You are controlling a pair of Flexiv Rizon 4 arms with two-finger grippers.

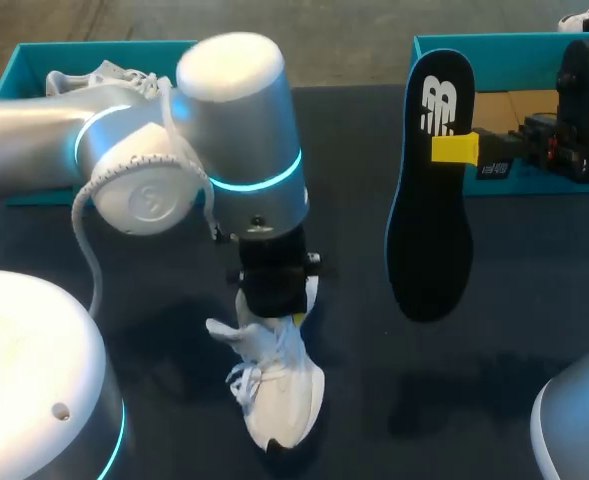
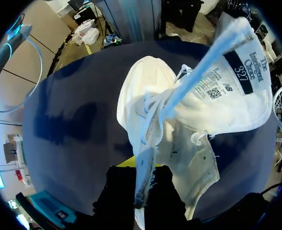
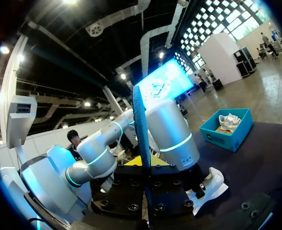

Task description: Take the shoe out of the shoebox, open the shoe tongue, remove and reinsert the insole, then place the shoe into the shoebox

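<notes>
**Dark table (image 1: 514,330), head view.** A white shoe (image 1: 279,385) sits at lower centre, toe toward the bottom edge. The left gripper (image 1: 279,305) is clamped on its collar from above. In the left wrist view the tongue (image 2: 227,96) is folded out ahead of that gripper (image 2: 141,191). At upper right, well apart from the shoe, the right gripper (image 1: 454,148) pinches a black, blue-edged insole (image 1: 429,230) between its fingers. A teal left shoebox (image 1: 24,60) at upper left holds a second shoe (image 1: 104,75). A teal right shoebox (image 1: 494,45) stands at upper right.
</notes>
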